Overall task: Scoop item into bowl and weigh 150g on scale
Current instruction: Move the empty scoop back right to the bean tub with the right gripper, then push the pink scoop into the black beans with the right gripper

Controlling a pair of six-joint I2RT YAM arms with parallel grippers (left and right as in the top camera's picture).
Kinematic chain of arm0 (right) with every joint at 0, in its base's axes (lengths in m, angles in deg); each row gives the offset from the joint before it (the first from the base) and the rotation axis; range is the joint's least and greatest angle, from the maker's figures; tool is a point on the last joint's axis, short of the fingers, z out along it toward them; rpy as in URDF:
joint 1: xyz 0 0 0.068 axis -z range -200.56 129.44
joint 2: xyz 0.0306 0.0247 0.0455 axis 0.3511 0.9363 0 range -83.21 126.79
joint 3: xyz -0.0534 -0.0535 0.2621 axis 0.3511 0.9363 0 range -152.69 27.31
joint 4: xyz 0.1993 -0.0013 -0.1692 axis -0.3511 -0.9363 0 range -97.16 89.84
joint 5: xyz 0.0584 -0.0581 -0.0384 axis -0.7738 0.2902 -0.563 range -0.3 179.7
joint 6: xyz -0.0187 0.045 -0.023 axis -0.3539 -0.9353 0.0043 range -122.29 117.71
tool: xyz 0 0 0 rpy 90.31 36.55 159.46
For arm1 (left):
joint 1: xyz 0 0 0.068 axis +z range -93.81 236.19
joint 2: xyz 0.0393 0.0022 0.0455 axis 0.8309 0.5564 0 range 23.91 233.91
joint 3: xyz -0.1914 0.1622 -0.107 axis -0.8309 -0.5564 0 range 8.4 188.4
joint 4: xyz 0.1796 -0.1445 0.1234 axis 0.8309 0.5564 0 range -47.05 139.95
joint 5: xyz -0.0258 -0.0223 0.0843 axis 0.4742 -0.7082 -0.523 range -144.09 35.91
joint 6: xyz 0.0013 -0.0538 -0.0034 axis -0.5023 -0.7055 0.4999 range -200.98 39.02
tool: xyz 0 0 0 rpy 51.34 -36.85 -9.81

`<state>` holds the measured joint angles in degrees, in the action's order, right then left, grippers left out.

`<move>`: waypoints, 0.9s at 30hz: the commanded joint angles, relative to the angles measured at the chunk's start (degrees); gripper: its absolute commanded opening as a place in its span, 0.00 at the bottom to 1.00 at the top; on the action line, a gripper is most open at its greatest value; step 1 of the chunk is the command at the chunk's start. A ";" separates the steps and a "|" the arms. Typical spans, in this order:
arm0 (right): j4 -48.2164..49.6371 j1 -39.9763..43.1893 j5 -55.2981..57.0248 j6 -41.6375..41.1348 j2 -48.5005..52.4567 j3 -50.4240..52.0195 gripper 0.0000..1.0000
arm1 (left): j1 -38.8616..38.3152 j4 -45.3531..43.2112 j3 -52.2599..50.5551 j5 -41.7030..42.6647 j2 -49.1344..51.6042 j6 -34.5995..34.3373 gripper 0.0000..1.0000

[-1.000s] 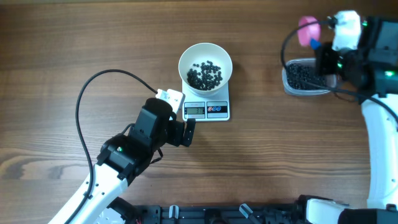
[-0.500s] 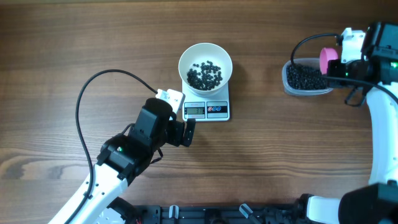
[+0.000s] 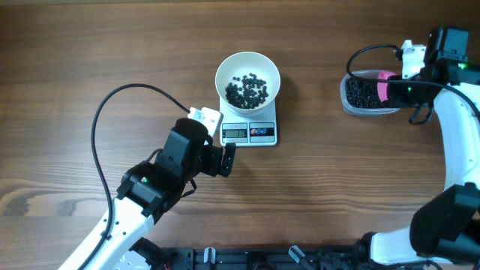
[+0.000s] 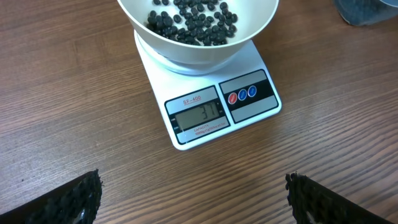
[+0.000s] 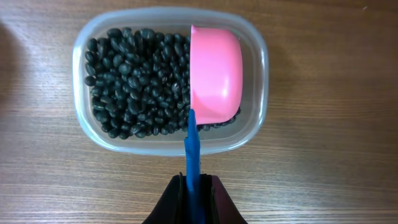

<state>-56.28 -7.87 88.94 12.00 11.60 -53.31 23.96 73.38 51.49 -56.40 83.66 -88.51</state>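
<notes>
The white bowl (image 3: 247,77) stands on the scale (image 3: 250,132) with a shallow layer of black beans (image 3: 247,90) in it. In the left wrist view the bowl (image 4: 193,55) and the scale (image 4: 261,68) lie just ahead of my left gripper (image 4: 193,199), which is open over bare wood. My right gripper (image 5: 193,186) is shut on the blue handle of a pink scoop (image 5: 214,74). The scoop's cup sits low in the right half of a clear tub (image 5: 258,62) full of beans (image 5: 134,81). I cannot see inside the cup.
The clear tub (image 3: 367,94) stands at the table's far right, well apart from the scale. A black cable (image 3: 112,105) loops over the wood to the left of my left arm. The scale's display (image 4: 198,116) is lit.
My right arm has brought the pink scoop from above the tub's far side down into the tub. The left arm, bowl and scale have not moved.
</notes>
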 commanded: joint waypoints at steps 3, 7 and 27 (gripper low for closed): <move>0.02 0.02 0.63 0.48 3.19 0.48 0.04 | 0.26 0.02 -0.13 -0.76 0.07 1.11 1.00; 0.57 0.02 -5.55 0.57 3.26 0.48 0.04 | 0.26 0.02 -0.13 -0.76 0.07 1.11 1.00; -2.45 -0.02 -16.41 5.70 3.26 0.48 0.04 | 0.26 0.02 -0.13 -0.76 0.07 1.11 1.00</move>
<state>-58.16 -7.85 78.65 15.87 13.78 -53.31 23.96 73.38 51.49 -56.40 83.66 -88.51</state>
